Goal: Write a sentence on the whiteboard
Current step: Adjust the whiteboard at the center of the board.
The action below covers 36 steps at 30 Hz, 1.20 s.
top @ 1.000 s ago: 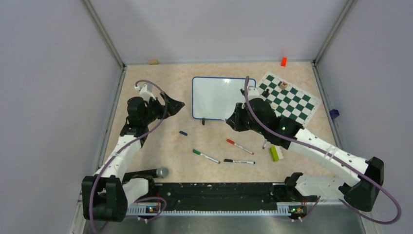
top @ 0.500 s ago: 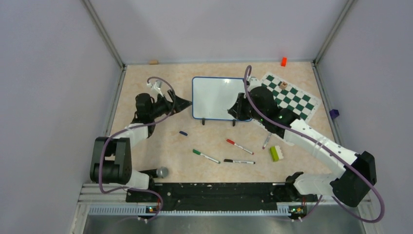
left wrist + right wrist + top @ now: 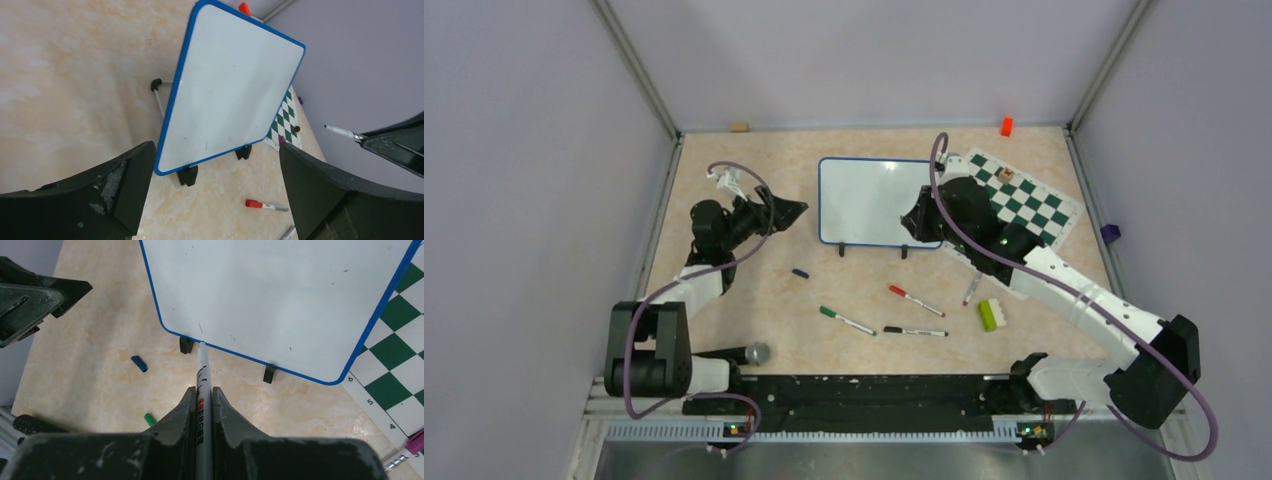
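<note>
The whiteboard stands on two black feet at mid-table; its face is blank apart from a few specks, and no sentence shows. It also shows in the left wrist view and the right wrist view. My right gripper is shut on a white marker. The marker's uncapped tip is in the air in front of the board. My left gripper is open and empty, just left of the board's left edge and apart from it.
A green-and-white chess mat lies right of the board. Red, green and black markers, a blue cap, a green brick and a purple marker lie in front. A microphone lies near the left arm's base.
My right gripper has moved away from me with the marker, toward the board. My left arm has stretched forward; its gripper stays just left of the board.
</note>
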Each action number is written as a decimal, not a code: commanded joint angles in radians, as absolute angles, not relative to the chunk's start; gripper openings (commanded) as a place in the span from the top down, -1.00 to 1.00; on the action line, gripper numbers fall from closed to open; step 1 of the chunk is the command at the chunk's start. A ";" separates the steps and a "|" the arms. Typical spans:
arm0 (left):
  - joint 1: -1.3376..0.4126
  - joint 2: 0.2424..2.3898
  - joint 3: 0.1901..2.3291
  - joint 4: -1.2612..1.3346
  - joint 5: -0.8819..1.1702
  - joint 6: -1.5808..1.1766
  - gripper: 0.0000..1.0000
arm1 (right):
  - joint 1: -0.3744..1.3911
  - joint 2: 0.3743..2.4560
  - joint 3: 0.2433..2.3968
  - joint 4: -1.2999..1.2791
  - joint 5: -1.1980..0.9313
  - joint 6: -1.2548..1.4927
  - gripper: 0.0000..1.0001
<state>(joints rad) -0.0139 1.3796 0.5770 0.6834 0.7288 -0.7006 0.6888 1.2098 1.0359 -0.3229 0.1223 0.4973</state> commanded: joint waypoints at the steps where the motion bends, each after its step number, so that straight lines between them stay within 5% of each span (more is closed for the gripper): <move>1: -0.006 1.332 0.550 0.653 0.435 -0.682 -0.97 | 0.682 1.166 1.055 -0.302 0.199 0.476 1.00; 5: 0.062 1.411 0.544 0.760 0.621 -0.710 -0.97 | 0.682 1.170 1.053 -0.291 0.214 0.475 1.00; 20: 0.146 1.458 0.474 1.034 0.769 -0.764 -0.98 | 0.681 1.191 1.052 -0.258 0.265 0.420 1.00; 28: 0.134 1.400 0.536 0.821 0.776 -0.616 -0.97 | 0.681 1.170 1.037 -0.245 0.287 0.389 1.00; 36: 0.070 1.567 0.685 0.793 0.900 -0.625 -0.97 | 0.681 1.161 1.022 -0.228 0.291 0.357 1.00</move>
